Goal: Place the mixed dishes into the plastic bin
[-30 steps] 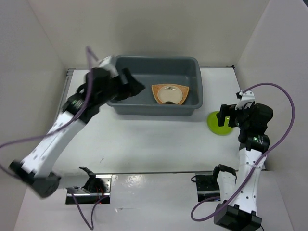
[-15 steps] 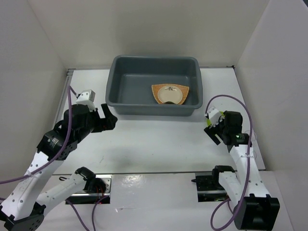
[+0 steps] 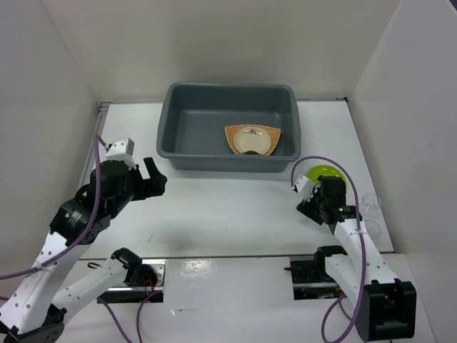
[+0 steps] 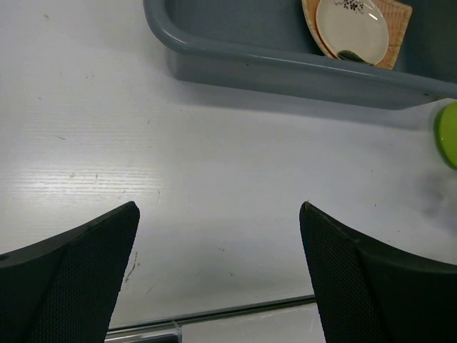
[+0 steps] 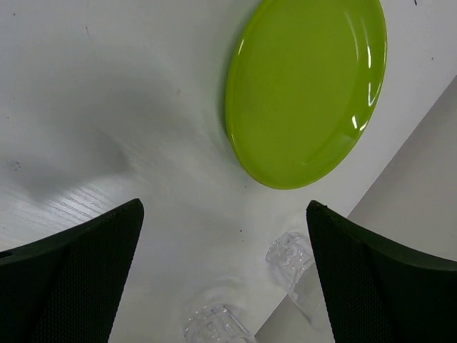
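Top external view first: the plastic bin (image 3: 193, 136) sits at the far middle of the desk (image 3: 228, 207), and inside, toward its right end, the orange woven plate (image 3: 232, 133) lies flat with the small cream saucer (image 3: 252, 141) resting on top of it. The left pincer (image 3: 155, 176) hovers over bare desk just off the bin's near left corner, and the left wrist view shows its fingers (image 4: 78, 279) spread wide with nothing between them. Over on the right, the lime-green plate (image 3: 327, 172) lies on the desk outside the bin, off its near right corner. The right pincer (image 3: 307, 201) hangs beside the plate's near edge, also spread and empty; from the right wrist the plate (image 5: 307, 89) lies ahead of the fingertips, not touched. By the right wall stands a small clear cup (image 3: 370, 203), with another clear glassy piece (image 3: 371, 228) just nearer the arm bases, both apart from the plate.
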{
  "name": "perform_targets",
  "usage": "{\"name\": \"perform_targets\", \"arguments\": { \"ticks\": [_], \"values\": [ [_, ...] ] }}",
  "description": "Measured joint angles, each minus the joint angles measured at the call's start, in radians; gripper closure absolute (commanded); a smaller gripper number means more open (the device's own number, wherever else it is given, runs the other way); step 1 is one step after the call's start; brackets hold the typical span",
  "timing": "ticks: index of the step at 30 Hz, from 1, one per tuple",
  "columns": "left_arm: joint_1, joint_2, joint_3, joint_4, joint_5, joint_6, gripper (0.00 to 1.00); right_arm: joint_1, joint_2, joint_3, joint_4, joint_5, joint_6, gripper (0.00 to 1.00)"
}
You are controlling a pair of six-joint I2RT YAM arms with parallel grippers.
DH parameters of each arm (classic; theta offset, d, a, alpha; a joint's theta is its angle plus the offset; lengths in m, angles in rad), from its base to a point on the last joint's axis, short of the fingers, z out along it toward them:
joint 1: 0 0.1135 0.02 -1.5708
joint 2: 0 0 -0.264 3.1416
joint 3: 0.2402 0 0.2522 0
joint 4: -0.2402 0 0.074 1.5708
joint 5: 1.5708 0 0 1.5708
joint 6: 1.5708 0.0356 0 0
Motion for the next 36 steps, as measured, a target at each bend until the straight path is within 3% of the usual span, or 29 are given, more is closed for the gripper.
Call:
{"name": "perform_targets", "arguments": {
  "ticks": [10, 11, 15, 18, 20, 23, 29, 36],
  "values": [
    [0.0, -0.051, -0.011, -0.004, -0.029, -0.004, 0.01, 0.009, 0.198, -0.028, 0.175, 0.057, -0.071, 0.03],
    [0.0, -0.051, -0.011, -0.005, -0.03, -0.004, 0.01, 0.01, 0.245, -0.014, 0.187, 0.08, -0.077, 0.15],
    [0.0, -0.056, -0.011, -0.004, -0.035, -0.004, 0.01, 0.011, 0.484, 0.135, 0.172, 0.097, -0.037, 0.33],
    [0.0, -0.071, -0.011, -0.004, -0.039, -0.005, 0.01, 0.011, 0.616, 0.238, 0.175, 0.101, -0.007, 0.37],
    [0.0, -0.084, -0.011, -0.005, -0.043, -0.005, 0.01, 0.014, 0.627, 0.246, 0.174, 0.098, 0.009, 0.43],
    [0.0, -0.1, -0.011, -0.004, -0.045, -0.005, 0.01, 0.027, 0.627, 0.244, 0.169, 0.092, 0.032, 0.68],
    [0.0, -0.109, -0.011, -0.004, -0.045, -0.006, 0.01, 0.034, 0.618, 0.229, 0.172, 0.097, 0.04, 1.0],
    [0.0, -0.124, -0.014, -0.005, -0.051, -0.008, 0.01, 0.033, 0.518, 0.22, 0.128, 0.116, 0.039, 1.0]
  ]
}}
